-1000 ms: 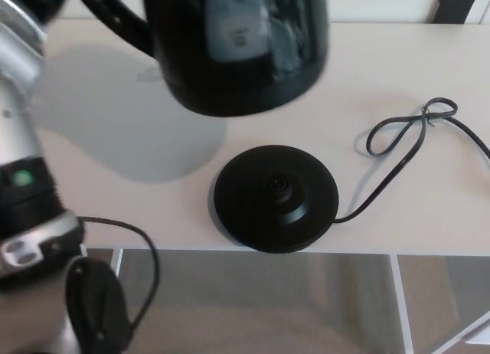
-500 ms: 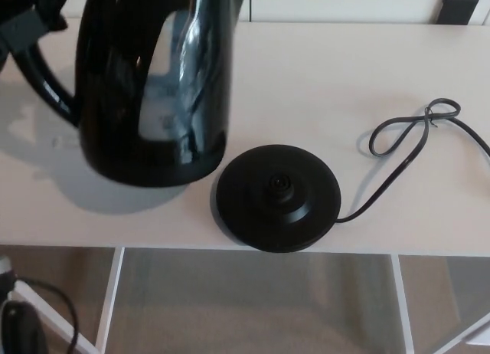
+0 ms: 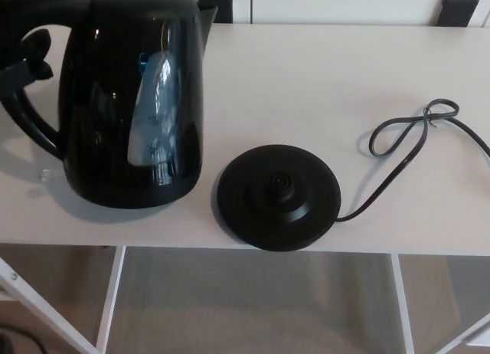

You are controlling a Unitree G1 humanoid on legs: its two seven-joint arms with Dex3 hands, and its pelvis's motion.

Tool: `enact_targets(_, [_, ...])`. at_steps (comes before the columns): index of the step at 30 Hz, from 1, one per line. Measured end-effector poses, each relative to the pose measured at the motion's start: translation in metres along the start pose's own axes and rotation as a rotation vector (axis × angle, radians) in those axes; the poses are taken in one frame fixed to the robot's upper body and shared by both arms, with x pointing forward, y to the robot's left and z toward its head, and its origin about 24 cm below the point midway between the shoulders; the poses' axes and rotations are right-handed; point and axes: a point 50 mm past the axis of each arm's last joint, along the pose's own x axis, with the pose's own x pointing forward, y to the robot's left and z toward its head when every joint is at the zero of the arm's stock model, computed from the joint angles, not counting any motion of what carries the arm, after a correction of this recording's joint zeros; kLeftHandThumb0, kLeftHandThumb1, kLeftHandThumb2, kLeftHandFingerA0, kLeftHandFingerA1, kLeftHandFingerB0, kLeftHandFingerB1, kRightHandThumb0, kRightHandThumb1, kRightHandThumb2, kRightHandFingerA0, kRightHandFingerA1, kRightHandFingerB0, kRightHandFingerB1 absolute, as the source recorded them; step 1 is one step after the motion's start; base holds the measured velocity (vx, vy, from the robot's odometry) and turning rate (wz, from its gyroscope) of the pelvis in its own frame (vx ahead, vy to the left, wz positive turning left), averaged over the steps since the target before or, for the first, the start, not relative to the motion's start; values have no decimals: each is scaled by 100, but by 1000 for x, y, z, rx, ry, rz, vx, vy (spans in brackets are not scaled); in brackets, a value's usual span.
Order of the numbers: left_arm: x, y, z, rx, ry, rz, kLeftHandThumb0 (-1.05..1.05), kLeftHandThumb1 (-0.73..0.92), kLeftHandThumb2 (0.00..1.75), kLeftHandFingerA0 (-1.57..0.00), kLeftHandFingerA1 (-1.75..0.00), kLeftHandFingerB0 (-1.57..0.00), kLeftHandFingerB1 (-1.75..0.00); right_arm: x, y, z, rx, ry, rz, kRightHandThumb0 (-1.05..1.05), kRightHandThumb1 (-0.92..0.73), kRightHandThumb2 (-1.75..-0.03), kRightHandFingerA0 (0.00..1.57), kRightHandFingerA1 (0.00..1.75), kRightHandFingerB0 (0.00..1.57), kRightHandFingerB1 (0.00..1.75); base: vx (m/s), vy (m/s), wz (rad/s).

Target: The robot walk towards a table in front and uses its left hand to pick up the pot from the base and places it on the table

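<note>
Head view: 1 second ago I had the pot swinging in the air, tilted and blurred, above and behind the base. Half a second ago it was coming down upright. Now it is upright a little above the desk, its bottom not yet on the top, with a shadow under it. It still looks carried.

My left hand shows only as a dark piece at the frame's edge, inside the loop of the handle. The pot body is immediately to the hand's right. The base lies beyond the pot, further from the hand, just beside the pot but apart from it. The cord curls off farther still on that side. The hand still holds the handle, though little of it shows. My right hand is not in view.

I judge the placing not yet done. What remains is to lower the pot onto the desk, then release the handle and draw the hand out leftward without tugging the pot.
</note>
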Motion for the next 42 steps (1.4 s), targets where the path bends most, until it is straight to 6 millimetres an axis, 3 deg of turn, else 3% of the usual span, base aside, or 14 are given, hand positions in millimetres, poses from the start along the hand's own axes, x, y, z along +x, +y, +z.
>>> enact_targets(1, [0, 0, -1, 9, -4, -1, -49, 55, 80, -75, -61, -37, -45, 0, 0, 0, 0, 1, 0, -39, -50, -88, 48, 63, 41, 59, 0, 0, 0])
enact_targets(2, [0, 0, -3, 19, -7, -1, -49, 55, 80, -75, -61, -37, -45, 0, 0, 0, 0, 1, 0, -39, -50, -88, 48, 63, 41, 59, 0, 0, 0])
enact_targets(3, [0, 1, -5, 32, -10, -4, -48, 58, 58, -43, -36, -20, -28, 0, 0, 0, 0, 1, 0, -40, -49, -88, 47, 63, 41, 59, 0, 0, 0])
enact_targets(4, [0, 1, -6, 45, -13, -12, -48, 58, 58, -43, -36, -20, -28, 0, 0, 0, -1, 0, 0, -40, -49, -88, 47, 63, 41, 59, 0, 0, 0])
enact_targets(5, [-1, 2, -8, 55, -14, -22, -62, 41, 77, -4, -19, -1, -18, 0, 0, 0, -1, 0, 0, -40, -50, -88, 48, 63, 40, 58, 0, 0, 0])
enact_targets(6, [-1, 2, -10, 65, -13, -35, -66, 41, 78, 0, -6, 0, -12, 0, 0, 0, -1, 0, 0, -39, -50, -88, 48, 63, 40, 58, 0, 0, 0])
enact_targets(8, [-2, 3, -14, 82, -2, -65, -68, 40, 78, 0, -2, 0, -10, 0, 0, 0, -1, -1, -1, -38, -50, -88, 47, 63, 40, 58, 0, 0, 0])
enact_targets(9, [-3, 4, -16, 96, 6, -88, -78, 43, 60, 0, -1, 0, -4, 0, 0, 1, -1, -1, -1, -37, -50, -88, 48, 63, 40, 58, 0, 0, 0])
enact_targets(11, [-4, 5, -16, 118, 8, -117, -78, 46, 56, 0, 0, 0, -2, 1, 0, 1, -2, -3, -1, -36, -50, -88, 49, 64, 40, 58, 0, 0, 0])
enact_targets(29, [-10, 13, -6, 296, 53, -411, -86, 46, 56, 0, 0, 0, 0, 2, 1, 2, -4, -6, 3, -34, -47, -86, 50, 64, 42, 59, 0, 0, 0])
enact_targets(30, [-11, 14, -5, 302, 53, -421, -87, 46, 57, 0, 0, 0, 0, 2, 1, 3, -4, -7, 3, -30, -64, -58, 55, 54, 50, 50, 0, 0, 0])
enact_targets(40, [-16, 25, 10, 447, 77, -570, -90, 46, 62, 0, 0, 0, 0, 4, 1, 5, -7, -11, 5, -26, -63, -58, 54, 55, 50, 49, 0, 0, 0])
enact_targets(42, [-16, 25, 11, 488, 94, -601, -81, 45, 57, 0, 0, 0, 0, 4, 1, 5, -7, -12, 6, -24, -62, -58, 55, 56, 50, 50, 0, 0, 0])
